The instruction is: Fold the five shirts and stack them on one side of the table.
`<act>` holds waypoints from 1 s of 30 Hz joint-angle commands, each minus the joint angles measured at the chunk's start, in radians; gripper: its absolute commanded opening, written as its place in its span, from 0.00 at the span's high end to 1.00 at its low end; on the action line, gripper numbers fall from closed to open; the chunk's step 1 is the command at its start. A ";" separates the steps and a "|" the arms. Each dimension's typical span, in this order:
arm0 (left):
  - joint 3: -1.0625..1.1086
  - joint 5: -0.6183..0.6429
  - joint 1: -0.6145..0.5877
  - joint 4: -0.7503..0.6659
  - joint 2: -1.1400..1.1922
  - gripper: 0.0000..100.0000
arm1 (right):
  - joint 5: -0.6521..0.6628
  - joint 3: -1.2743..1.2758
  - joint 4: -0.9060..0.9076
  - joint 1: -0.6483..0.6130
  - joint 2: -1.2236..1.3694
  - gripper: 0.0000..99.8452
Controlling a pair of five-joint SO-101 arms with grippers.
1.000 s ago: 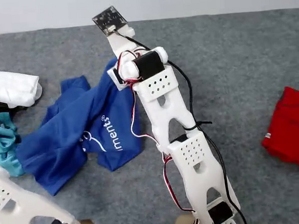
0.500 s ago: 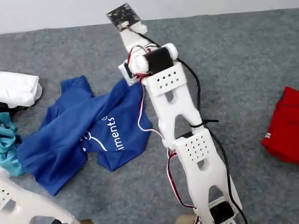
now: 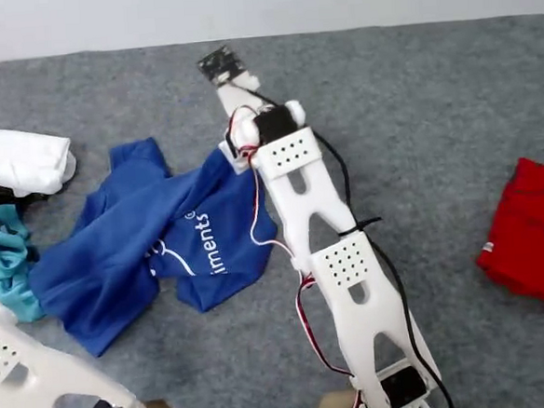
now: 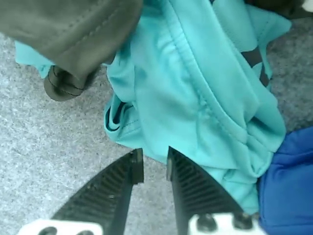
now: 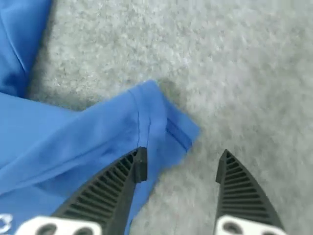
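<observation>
Crumpled blue jersey shirt (image 3: 162,240) lies left of centre in the high view, not yet spread flat. Your right gripper (image 5: 181,166) stands wide, one jaw over the shirt's hemmed corner and the other over the grey felt table (image 3: 433,109) (nothing pinched). I judge this the spreading step: lower, close on that corner, then draw it outward. Your left gripper (image 4: 151,166), jaws barely apart and empty, hangs beside the rumpled teal shirt (image 3: 0,251) at the left edge.

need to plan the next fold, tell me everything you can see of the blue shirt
The blue shirt lies unfolded and rumpled on the grey table, soft knit with white print facing up. One edge meets the teal shirt. A hemmed corner lies under the right gripper, partly between its open fingers, not yet pinched.
</observation>
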 commanded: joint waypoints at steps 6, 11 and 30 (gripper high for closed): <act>-0.001 0.011 0.008 0.014 -0.009 0.91 | 0.161 -0.005 -0.160 -0.022 0.084 0.77; 0.001 0.011 0.008 0.014 -0.009 0.92 | 0.235 -0.012 -0.170 -0.022 0.107 0.86; 0.079 0.044 0.020 -0.009 -0.017 0.92 | 0.288 -0.086 0.283 -0.013 -0.246 0.99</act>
